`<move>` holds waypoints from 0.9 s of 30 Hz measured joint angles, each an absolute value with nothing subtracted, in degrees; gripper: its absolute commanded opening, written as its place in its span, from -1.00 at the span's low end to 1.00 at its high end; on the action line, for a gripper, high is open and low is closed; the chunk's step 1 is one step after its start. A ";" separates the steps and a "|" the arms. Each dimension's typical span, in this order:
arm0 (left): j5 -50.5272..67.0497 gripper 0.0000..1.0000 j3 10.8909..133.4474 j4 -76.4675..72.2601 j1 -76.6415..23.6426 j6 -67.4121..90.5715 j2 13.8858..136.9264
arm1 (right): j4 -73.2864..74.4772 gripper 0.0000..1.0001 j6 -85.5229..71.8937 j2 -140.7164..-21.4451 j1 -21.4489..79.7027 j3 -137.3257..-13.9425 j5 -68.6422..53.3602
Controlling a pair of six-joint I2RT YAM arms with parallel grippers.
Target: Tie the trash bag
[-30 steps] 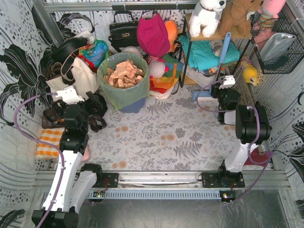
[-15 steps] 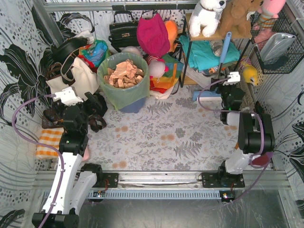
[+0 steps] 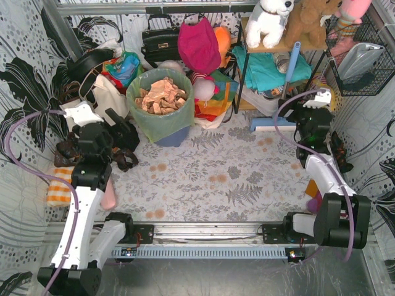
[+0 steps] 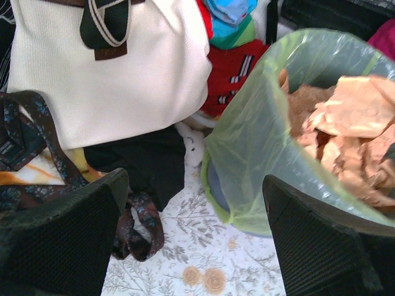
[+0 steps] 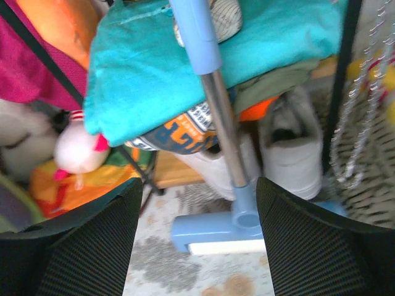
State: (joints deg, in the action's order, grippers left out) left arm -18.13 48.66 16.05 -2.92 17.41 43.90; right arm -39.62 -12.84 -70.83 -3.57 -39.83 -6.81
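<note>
Floral grey cloth (image 3: 210, 179) covers the surface in front of us, with black-and-white patterned sheets (image 3: 24, 80) walling it on both sides. At the far edge of this cloth, left of its middle, we see the trash bag (image 3: 151, 126). It lines a blue-grey round bin (image 3: 176, 139), and its light-green plastic is folded down over the bin's rim. The mouth is wide open and untied, and tan crumpled scraps (image 3: 162, 95) fill it to the top.

Our left gripper (image 4: 191, 240) sits just to the left of the bag, high above the cloth. Its 2 fingers stand wide apart with nothing between them. From the left wrist view, 1 finger shows in front of the bag's green side, but we cannot tell whether it touches the plastic. Beyond the other finger a cream tote bag (image 4: 111, 80) leans beside the bin.

Our right gripper (image 5: 196, 246) is near the far-right corner of the cloth, well apart from the bag. Its fingers are also spread and hold nothing. Past them a blue mop head (image 5: 216, 231) rests on the cloth. Its handle rises in front of folded teal fabric (image 5: 271, 37), and a white shoe (image 5: 296, 154) stands just beside the mop head.
</note>
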 measured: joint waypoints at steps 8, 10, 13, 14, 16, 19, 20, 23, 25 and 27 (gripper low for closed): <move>-16.19 0.96 62.81 25.74 -2.94 22.31 52.49 | -15.09 0.35 -26.30 -78.02 0.08 -61.12 -13.98; -15.18 0.96 65.32 27.83 -2.92 23.66 54.94 | -10.48 0.27 -27.49 -81.06 3.62 -66.85 -14.85; -14.94 0.99 68.82 30.20 -2.94 27.51 59.18 | -3.20 0.22 -28.97 -87.11 8.97 -77.01 -17.63; -14.92 0.98 69.69 30.87 -2.94 28.64 60.45 | -1.15 0.22 -29.41 -89.27 10.35 -80.44 -18.63; -14.81 0.92 71.05 31.73 -2.92 30.57 63.00 | 2.50 0.27 -30.50 -93.51 12.64 -86.83 -20.36; -14.74 0.84 72.34 32.60 -2.94 32.25 65.89 | 5.54 0.29 -31.97 -98.72 15.59 -93.60 -22.22; -14.76 0.79 72.69 32.73 -2.92 32.60 66.72 | 6.37 0.28 -32.23 -100.16 16.64 -95.22 -22.65; -14.79 0.46 74.41 33.19 -2.94 33.10 68.99 | 8.36 0.23 -32.95 -104.07 19.68 -99.96 -23.44; -14.74 0.40 76.31 33.19 -2.94 33.28 70.74 | 9.54 0.21 -33.56 -107.22 21.52 -104.25 -24.25; -14.63 0.36 78.13 33.01 -2.94 33.43 72.40 | 9.69 0.20 -33.82 -110.00 22.81 -107.77 -24.93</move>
